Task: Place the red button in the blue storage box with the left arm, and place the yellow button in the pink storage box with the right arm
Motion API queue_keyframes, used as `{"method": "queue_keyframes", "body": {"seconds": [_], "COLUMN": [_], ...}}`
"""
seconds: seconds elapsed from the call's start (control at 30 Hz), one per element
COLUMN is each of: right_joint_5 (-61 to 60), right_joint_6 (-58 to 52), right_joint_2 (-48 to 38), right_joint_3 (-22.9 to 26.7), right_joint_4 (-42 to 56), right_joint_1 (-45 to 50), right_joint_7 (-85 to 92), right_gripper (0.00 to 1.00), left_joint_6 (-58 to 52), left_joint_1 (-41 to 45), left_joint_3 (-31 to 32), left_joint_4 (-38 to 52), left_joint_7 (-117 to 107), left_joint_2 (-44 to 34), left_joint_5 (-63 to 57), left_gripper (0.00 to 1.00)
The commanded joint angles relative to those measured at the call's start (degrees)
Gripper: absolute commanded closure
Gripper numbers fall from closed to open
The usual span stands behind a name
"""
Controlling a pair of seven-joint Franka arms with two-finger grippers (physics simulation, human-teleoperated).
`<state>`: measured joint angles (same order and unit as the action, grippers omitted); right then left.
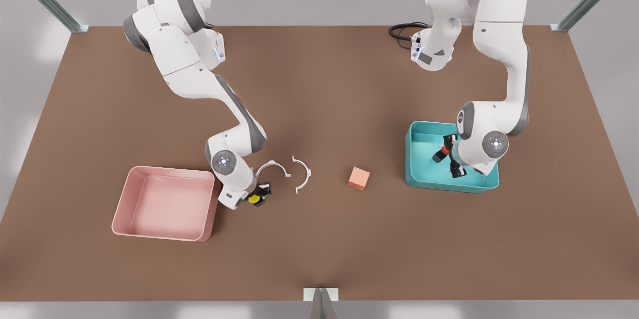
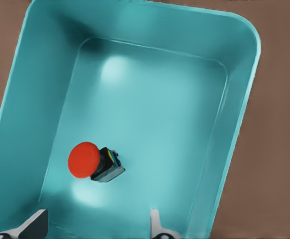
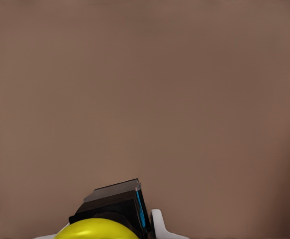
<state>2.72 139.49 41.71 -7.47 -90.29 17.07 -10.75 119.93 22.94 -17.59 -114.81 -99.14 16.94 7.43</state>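
Buttons first: the red button (image 2: 91,161) lies inside the blue storage box (image 1: 418,176), under the left end effector (image 2: 97,226), whose fingers are apart. The right end effector (image 1: 258,195) grips the yellow button (image 1: 255,199) beside the pink storage box (image 1: 166,174) over the tabletop (image 1: 319,239).

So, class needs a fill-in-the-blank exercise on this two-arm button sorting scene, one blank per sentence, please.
1. The red button lies inside the ____ storage box.
2. The left pincer above it is ____.
3. The right pincer is shut on the ____ button.
4. That button hangs over the table, beside the ____ storage box.

Missing words: blue; open; yellow; pink
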Motion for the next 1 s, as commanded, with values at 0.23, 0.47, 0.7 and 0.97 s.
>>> {"method": "queue_keyframes", "body": {"seconds": [0.23,0.47,0.7,0.97], "right_joint_5": [1.85,1.67,1.58,1.85], "right_joint_6": [-12.48,-13.45,-13.37,-21.27], "right_joint_2": [-9.01,-9.89,-10.77,-16.12], "right_joint_3": [-0.44,-0.53,-0.53,-3.96], "right_joint_4": [-1.73,-4.01,-9.46,-2.52], "right_joint_1": [-14.17,-25.16,-25.95,-25.34], "right_joint_7": [0.37,11.89,11.71,10.57], "right_gripper": [0.74,0.73,0.39,0.00], "left_joint_6": [-34.32,-37.66,-40.29,-40.47], "left_joint_1": [-15.11,-13.89,-13.97,-14.33], "left_joint_3": [15.47,15.92,15.92,15.83], "left_joint_4": [33.60,33.86,33.95,33.95], "left_joint_7": [104.42,104.42,104.15,104.51], "left_joint_2": [-7.88,-7.62,-7.89,-7.89], "left_joint_5": [-4.52,-9.45,-9.36,-9.27], "left_gripper": [0.00,0.00,0.00,0.00]}}
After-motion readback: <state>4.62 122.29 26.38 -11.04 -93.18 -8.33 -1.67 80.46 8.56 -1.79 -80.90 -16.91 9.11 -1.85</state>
